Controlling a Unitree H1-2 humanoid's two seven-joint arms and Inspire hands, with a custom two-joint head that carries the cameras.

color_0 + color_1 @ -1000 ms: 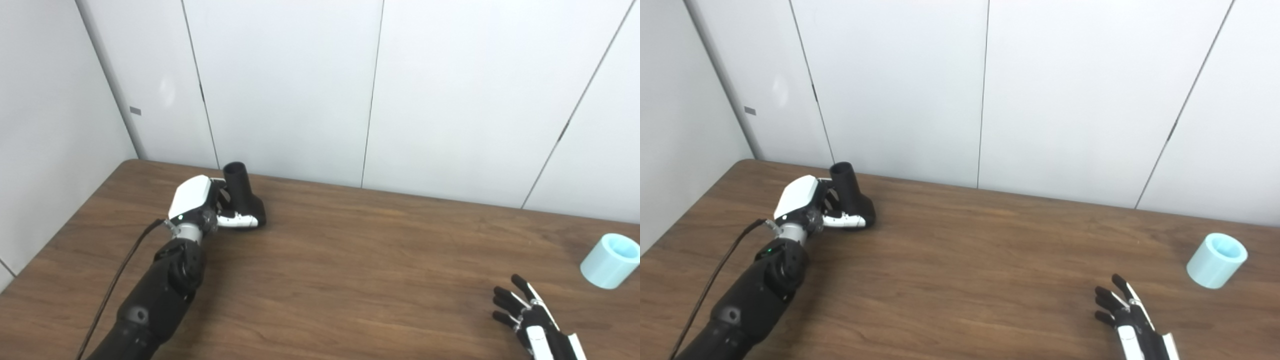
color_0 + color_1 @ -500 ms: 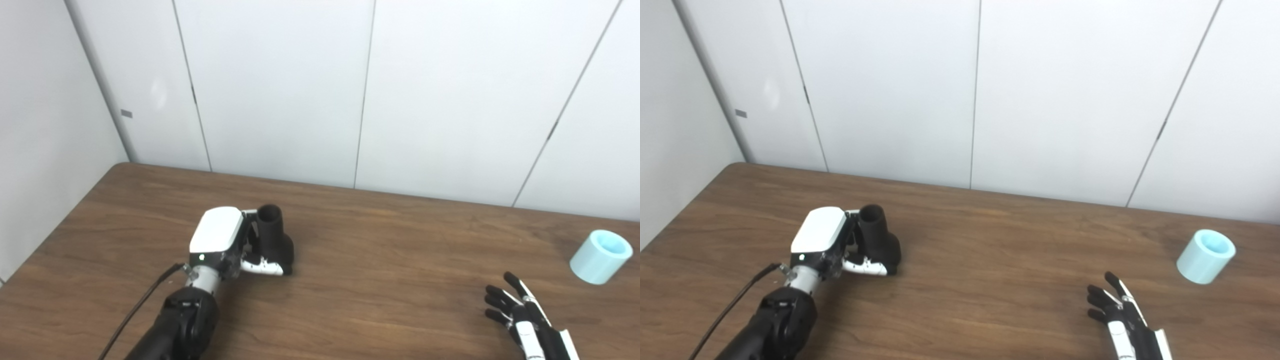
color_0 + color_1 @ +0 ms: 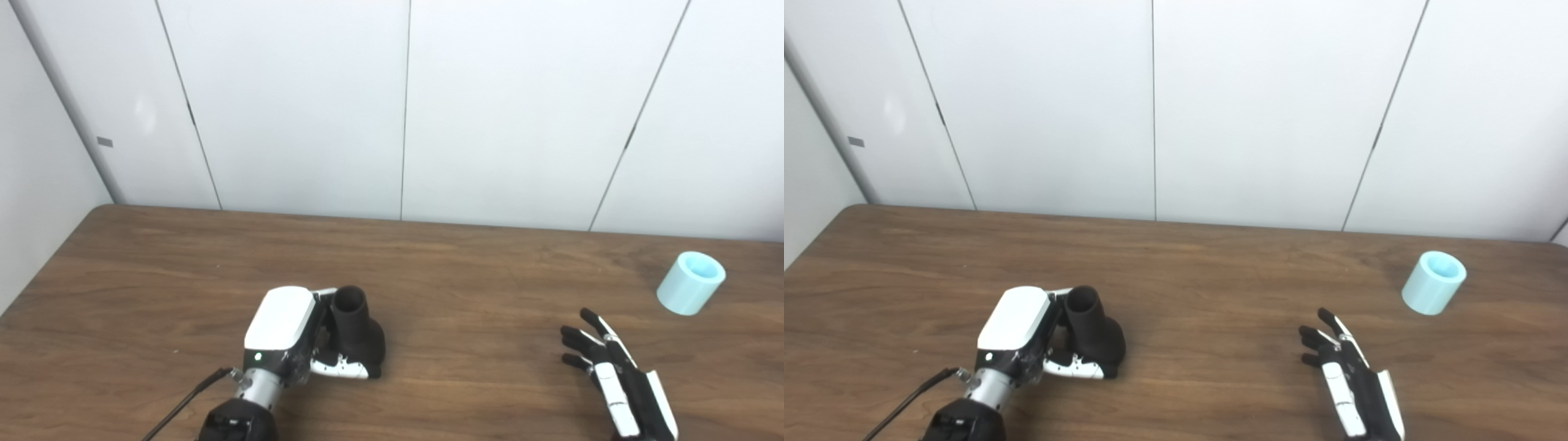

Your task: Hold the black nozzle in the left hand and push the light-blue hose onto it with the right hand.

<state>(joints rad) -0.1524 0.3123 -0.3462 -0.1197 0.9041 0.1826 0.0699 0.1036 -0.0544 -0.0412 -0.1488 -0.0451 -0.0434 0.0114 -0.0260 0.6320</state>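
The black nozzle (image 3: 358,334) stands on the wooden table (image 3: 459,288) left of centre, round open neck up. My left hand (image 3: 288,334) is wrapped around it from the left, its thumb (image 3: 340,369) curled across the base. The light-blue hose piece (image 3: 691,283), a short open cylinder, sits at the far right of the table. My right hand (image 3: 618,380) lies open and empty near the front right, fingers spread, well short of the hose. Both hands also show in the right eye view, left (image 3: 1020,337) and right (image 3: 1350,380).
White wall panels (image 3: 404,110) rise right behind the table's far edge. A wall also closes off the left side (image 3: 24,202). A black cable (image 3: 184,404) trails from my left wrist.
My left hand has pulled the nozzle from the far left corner toward me and the centre. The camera has panned right. My right hand has stayed in place, still open.
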